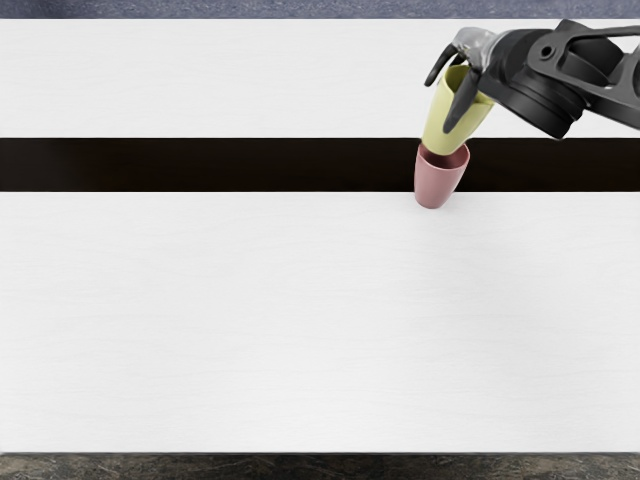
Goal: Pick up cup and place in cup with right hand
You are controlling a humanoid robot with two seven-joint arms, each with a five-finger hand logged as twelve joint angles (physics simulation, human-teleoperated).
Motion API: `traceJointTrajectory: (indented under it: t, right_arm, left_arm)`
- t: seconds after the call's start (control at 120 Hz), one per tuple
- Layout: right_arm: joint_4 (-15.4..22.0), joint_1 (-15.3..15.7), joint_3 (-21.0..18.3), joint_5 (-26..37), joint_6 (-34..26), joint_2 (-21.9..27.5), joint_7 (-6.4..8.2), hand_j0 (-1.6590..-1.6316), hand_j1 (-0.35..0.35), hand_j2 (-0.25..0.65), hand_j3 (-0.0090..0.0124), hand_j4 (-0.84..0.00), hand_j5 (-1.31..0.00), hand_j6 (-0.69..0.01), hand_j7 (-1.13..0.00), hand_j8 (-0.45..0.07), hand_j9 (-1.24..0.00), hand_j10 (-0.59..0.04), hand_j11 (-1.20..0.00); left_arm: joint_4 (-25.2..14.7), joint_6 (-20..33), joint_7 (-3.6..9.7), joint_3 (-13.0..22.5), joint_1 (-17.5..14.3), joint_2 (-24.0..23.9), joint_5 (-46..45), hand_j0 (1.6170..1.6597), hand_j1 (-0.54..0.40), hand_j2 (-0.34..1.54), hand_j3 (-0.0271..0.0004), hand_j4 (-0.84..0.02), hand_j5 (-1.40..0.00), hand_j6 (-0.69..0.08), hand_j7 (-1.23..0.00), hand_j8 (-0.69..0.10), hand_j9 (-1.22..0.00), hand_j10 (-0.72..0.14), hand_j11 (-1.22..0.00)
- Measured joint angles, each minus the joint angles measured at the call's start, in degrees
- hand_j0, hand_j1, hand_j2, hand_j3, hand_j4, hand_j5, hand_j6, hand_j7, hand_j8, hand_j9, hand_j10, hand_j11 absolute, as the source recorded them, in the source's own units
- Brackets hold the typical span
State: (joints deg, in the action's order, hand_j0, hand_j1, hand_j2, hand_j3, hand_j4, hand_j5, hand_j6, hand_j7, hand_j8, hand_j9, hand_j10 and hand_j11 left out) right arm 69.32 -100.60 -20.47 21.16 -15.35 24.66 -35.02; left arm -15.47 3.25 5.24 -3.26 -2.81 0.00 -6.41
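Observation:
My right hand (460, 85) reaches in from the right edge at the upper right, its dark fingers curled around a yellow cup (447, 120). The yellow cup leans slightly, with its wide rim up and its narrow base low. Directly below it in the picture stands a pink cup (434, 184), mouth up, on the table. The yellow cup's base overlaps the back of the pink cup's rim; whether it hangs above the opening or dips into it I cannot tell. My left arm is out of view.
The white table (250, 320) has a black band (200, 165) running across it, and the pink cup stands at that band. A dark stone-like edge (300, 466) borders the table at the bottom of the picture.

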Motion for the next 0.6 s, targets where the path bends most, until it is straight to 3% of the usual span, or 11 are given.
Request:
traceJointTrajectory:
  t: [0.075,0.125,0.392,0.433,0.492,0.508,0.6]
  right_arm:
    - [-0.2,0.1,-0.2,0.0,0.0,-0.2,0.00,-1.6514,0.104,0.065,0.0004,-0.639,-0.87,-0.347,-0.85,-0.198,-0.87,-0.271,-0.88]
    - [-0.5,0.1,-0.3,0.0,0.0,-0.6,0.01,-1.6518,0.120,0.118,0.0001,-0.640,-0.87,-0.346,-0.85,-0.199,-0.87,-0.272,-0.88]
    - [-1.4,0.2,-2.0,0.0,-1.0,-1.9,0.01,-1.6512,0.106,0.061,0.0002,-0.640,-0.87,-0.347,-0.85,-0.197,-0.87,-0.272,-0.88]
    - [-1.7,0.3,-2.3,0.0,-1.1,-2.3,0.01,-1.6517,0.115,0.107,0.0001,-0.641,-0.87,-0.346,-0.85,-0.196,-0.87,-0.273,-0.88]
    - [-1.9,0.4,-2.5,0.1,-1.2,-2.6,0.00,-1.6513,0.102,0.058,0.0001,-0.640,-0.87,-0.350,-0.85,-0.200,-0.87,-0.275,-0.88]
    - [-1.9,0.4,-2.5,0.1,-1.3,-2.7,0.00,-1.6516,0.110,0.098,-0.0001,-0.641,-0.86,-0.352,-0.85,-0.201,-0.86,-0.277,-0.88]
    - [-2.2,0.4,-2.7,0.0,-1.4,-2.9,0.01,-1.6515,0.109,0.095,0.0000,-0.642,-0.86,-0.353,-0.85,-0.204,-0.86,-0.277,-0.88]
  left_arm:
    - [0.0,0.0,-0.01,0.0,0.0,0.0,0.0,1.6581,0.344,0.00,0.0000,-0.004,0.00,-0.004,0.00,-0.004,0.00,-0.004,0.00]
    - [0.0,0.0,-0.01,0.0,0.0,0.0,0.0,1.6581,0.344,0.00,0.0000,-0.004,0.00,-0.004,0.00,-0.004,0.00,-0.004,0.00]
    - [0.0,0.0,0.01,0.0,0.0,0.0,0.0,1.6581,0.344,0.00,0.0000,-0.004,0.00,-0.004,0.00,-0.004,0.00,-0.004,0.00]
    - [0.0,0.0,0.01,0.0,0.0,0.0,0.0,1.6581,0.344,0.00,0.0000,-0.004,0.00,-0.004,0.00,-0.004,0.00,-0.004,0.00]
    - [0.0,0.0,0.00,0.0,0.0,0.0,0.0,1.6581,0.344,0.00,0.0000,-0.004,0.00,-0.004,0.00,-0.004,0.00,-0.004,0.00]
    - [0.0,0.0,0.00,0.0,0.0,0.0,0.0,1.6581,0.344,0.00,0.0000,-0.004,0.00,-0.004,0.00,-0.004,0.00,-0.004,0.00]
    - [0.0,0.0,0.00,0.0,0.0,0.0,0.0,1.6581,0.344,0.00,0.0000,-0.004,0.00,-0.004,0.00,-0.004,0.00,-0.004,0.00]
